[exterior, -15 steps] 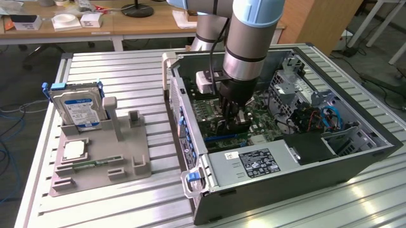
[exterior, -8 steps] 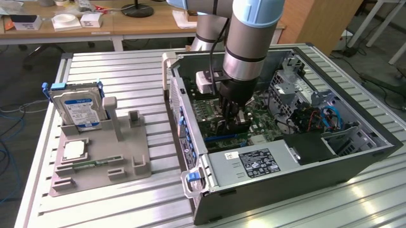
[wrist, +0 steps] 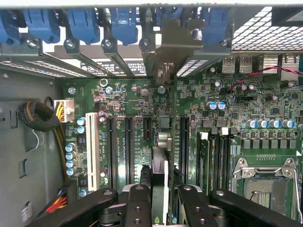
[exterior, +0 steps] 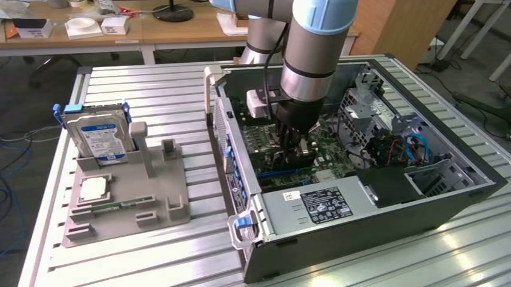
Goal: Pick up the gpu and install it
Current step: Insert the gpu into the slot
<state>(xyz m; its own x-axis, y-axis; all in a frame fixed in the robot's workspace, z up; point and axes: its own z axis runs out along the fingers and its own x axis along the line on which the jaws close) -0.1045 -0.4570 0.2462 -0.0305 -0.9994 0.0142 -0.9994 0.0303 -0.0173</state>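
Observation:
In the exterior view my gripper reaches down inside the open computer case, just above the green motherboard. In the wrist view the gpu appears edge-on as a thin card between my black fingers, and the gripper is shut on it. Its silver metal bracket stands at the rear slot openings of the case, among the blue slot latches. The card stands upright over the motherboard, in line with a black expansion slot. Whether its edge sits in the slot is hidden.
On the exterior view's left, a grey fixture holds a silver hard drive, a small green memory stick and a square chip. The power supply fills the case's near corner. A memory module and an empty processor socket lie beside the card.

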